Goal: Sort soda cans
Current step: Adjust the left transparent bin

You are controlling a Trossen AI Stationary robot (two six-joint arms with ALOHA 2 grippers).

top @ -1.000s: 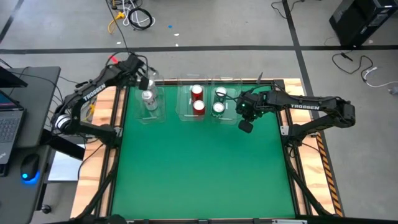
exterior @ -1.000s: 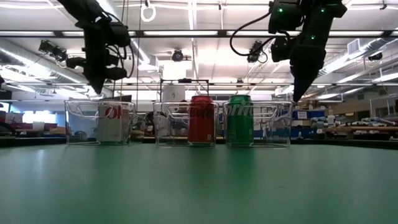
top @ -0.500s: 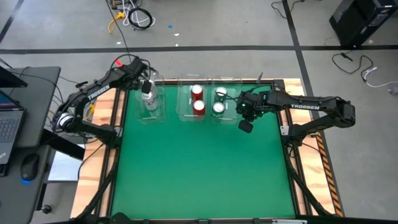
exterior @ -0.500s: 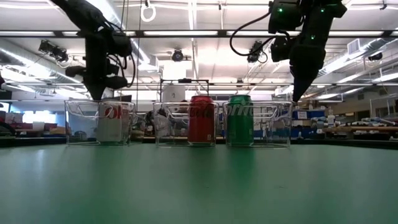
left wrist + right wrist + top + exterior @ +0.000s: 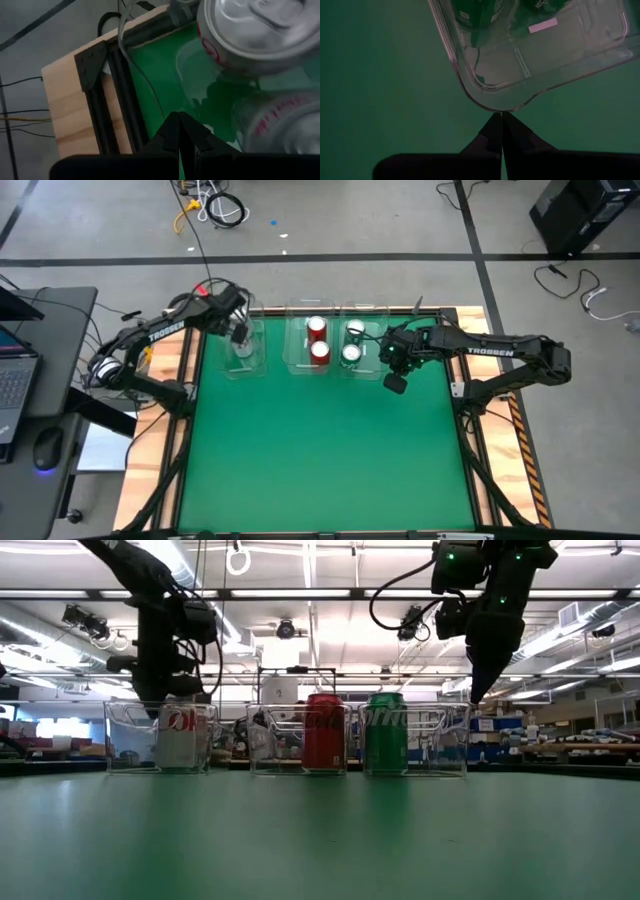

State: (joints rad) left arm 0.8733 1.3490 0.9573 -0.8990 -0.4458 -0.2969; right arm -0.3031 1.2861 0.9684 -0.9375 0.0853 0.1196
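Sorting looks basically done: the soda cans (image 5: 319,341) are grouped by colour in clear bins (image 5: 300,740) along the table's far edge. The left gripper (image 5: 179,125) is pinched together over the silver pair, the right gripper (image 5: 501,122) likewise closed, empty, beside the green bin.

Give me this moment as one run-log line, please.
left gripper: shut, above silver cans bin | right gripper: shut, beside green cans bin | red cans: binned
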